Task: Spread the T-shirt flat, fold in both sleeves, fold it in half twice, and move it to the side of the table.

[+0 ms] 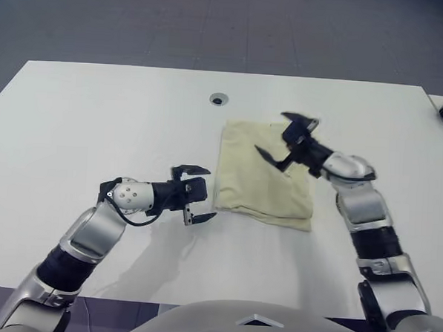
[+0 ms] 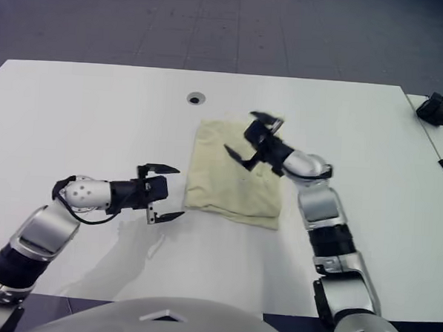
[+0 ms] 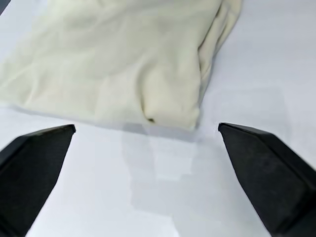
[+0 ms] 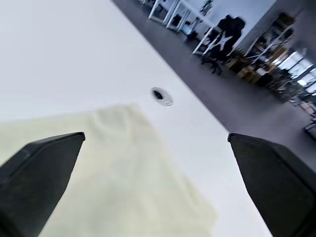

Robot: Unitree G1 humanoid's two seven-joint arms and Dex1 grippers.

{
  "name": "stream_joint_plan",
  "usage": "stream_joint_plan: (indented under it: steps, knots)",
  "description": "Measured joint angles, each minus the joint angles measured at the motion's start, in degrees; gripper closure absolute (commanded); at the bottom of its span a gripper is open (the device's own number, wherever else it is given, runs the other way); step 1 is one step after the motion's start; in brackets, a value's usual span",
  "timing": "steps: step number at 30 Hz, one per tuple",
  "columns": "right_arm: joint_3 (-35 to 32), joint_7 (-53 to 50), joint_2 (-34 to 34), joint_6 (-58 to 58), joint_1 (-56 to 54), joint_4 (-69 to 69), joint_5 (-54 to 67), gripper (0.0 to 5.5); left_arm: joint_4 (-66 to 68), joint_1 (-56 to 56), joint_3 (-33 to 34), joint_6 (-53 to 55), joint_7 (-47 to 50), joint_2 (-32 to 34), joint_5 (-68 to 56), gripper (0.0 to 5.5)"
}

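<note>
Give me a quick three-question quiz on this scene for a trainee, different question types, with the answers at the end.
1. True or false: the T-shirt lies fully spread out, sleeves showing.
2. The right gripper hangs over: A the T-shirt, B the table's hole, C bare table.
3. Fill in: the left gripper, beside the T-shirt, is ____.
Key: 1 false; 2 A; 3 open.

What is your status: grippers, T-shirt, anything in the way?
Left gripper open, just beside the T-shirt. Right gripper open above it, empty. T-shirt folded, mid-table, not yet at the side. Cable hole beyond it.
</note>
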Motion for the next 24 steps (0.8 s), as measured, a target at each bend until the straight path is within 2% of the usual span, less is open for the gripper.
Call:
stream_joint_plan:
  steps: [4, 8, 12, 14, 18, 24]
  knots:
    - [-9.57, -0.37, -5.21, 6.73, 11.43, -13.93, 1.64, 0.1, -0.24, 2.27, -0.69, -7.97, 2.91, 1.77, 5.96, 0.11]
    - [-13.23, 0.89, -7.11, 10.37, 28.49, -26.94, 2.39, 0.1, -1.4, 6.42, -2.74, -12.64, 5.82, 1.52, 9.34, 0.11]
    - [-12.83, 4.58, -10.37, 9.6, 39.51, -33.96, 1.56, 0.1, -2.46, 7.89, -3.18, -13.56, 7.09, 1.04, 11.03, 0.68]
    - [-11.63, 7.57, -14.39, 7.02, 43.68, -36.09, -0.32, 0.1, -2.18, 7.72, -4.02, -13.82, 7.3, 0.14, 12.06, 0.96]
    - [-8.84, 11.37, -20.06, 4.44, 46.54, -36.36, -4.37, 0.1, -0.15, 6.06, -6.32, -15.63, 7.38, -1.52, 13.56, 1.68]
    - [-6.62, 12.82, -22.45, 4.35, 47.09, -36.87, -6.88, 0.1, 2.95, 3.98, -9.39, -18.55, 9.29, -3.91, 18.46, 2.68]
